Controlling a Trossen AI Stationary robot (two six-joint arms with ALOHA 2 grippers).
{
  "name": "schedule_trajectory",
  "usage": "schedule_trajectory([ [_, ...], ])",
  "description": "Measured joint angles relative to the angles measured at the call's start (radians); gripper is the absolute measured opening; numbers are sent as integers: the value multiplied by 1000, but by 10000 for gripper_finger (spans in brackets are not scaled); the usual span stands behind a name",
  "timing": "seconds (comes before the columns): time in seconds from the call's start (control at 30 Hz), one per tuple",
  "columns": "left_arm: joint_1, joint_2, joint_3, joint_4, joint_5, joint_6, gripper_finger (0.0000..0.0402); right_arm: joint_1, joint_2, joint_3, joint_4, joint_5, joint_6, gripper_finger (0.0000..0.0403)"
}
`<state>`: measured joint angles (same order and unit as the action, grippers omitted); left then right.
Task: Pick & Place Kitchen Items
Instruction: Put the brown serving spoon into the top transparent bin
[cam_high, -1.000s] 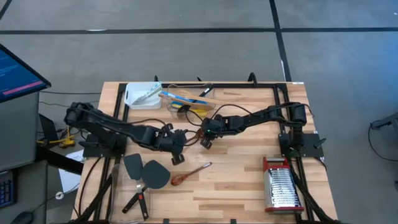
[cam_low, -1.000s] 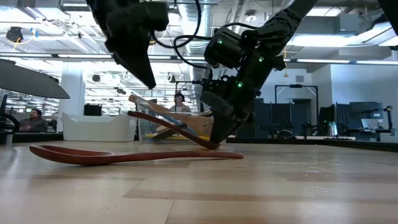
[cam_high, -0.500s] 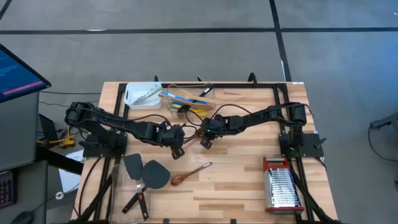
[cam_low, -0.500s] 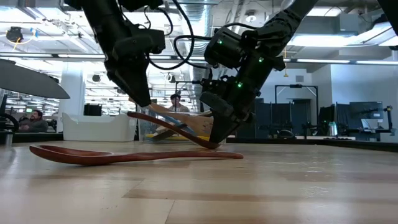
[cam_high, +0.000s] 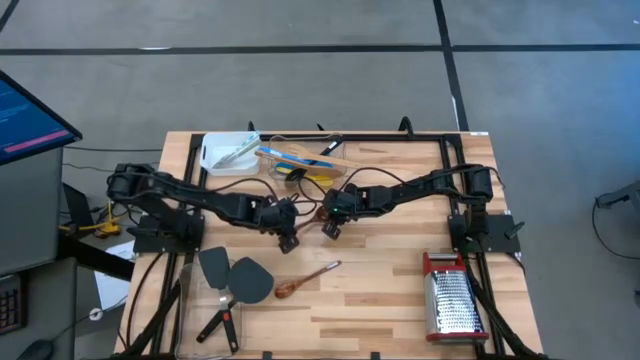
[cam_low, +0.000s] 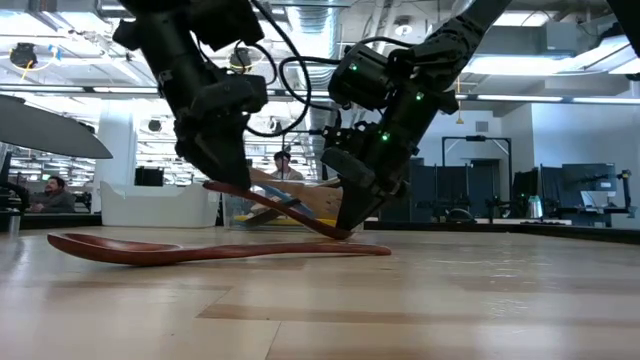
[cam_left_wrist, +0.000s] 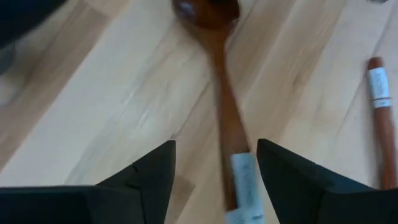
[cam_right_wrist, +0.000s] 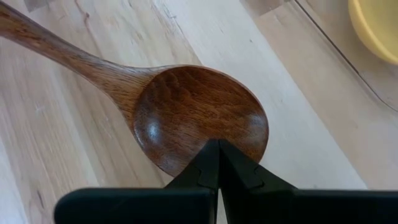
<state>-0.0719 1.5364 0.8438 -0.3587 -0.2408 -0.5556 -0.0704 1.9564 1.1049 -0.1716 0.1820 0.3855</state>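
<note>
Now the left end effector (cam_left_wrist: 214, 168), fingers spread, hangs over the handle of a dark wooden spoon (cam_left_wrist: 219, 93) near the middle of the tabletop (cam_high: 380, 300). To do this well it should, I think, drop straight so the handle sits centred between the fingers before closing. The right end effector (cam_right_wrist: 219, 163), pressed together, pins the spoon's bowl rim, tilting the handle upward. A second spoon (cam_high: 305, 277) lies flat nearer the front edge, untouched.
</note>
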Motion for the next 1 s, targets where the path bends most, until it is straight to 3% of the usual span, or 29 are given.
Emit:
schedule_trajectory([
  [0.5,0,148,-6,92,38,0,214,0,0,0,7,0,-2,0],
  [0.77,0,139,-5,141,35,0,212,0,0,0,7,0,-1,0],
  [1.0,0,140,-6,155,32,0,180,1,0,0,7,0,-1,0],
])
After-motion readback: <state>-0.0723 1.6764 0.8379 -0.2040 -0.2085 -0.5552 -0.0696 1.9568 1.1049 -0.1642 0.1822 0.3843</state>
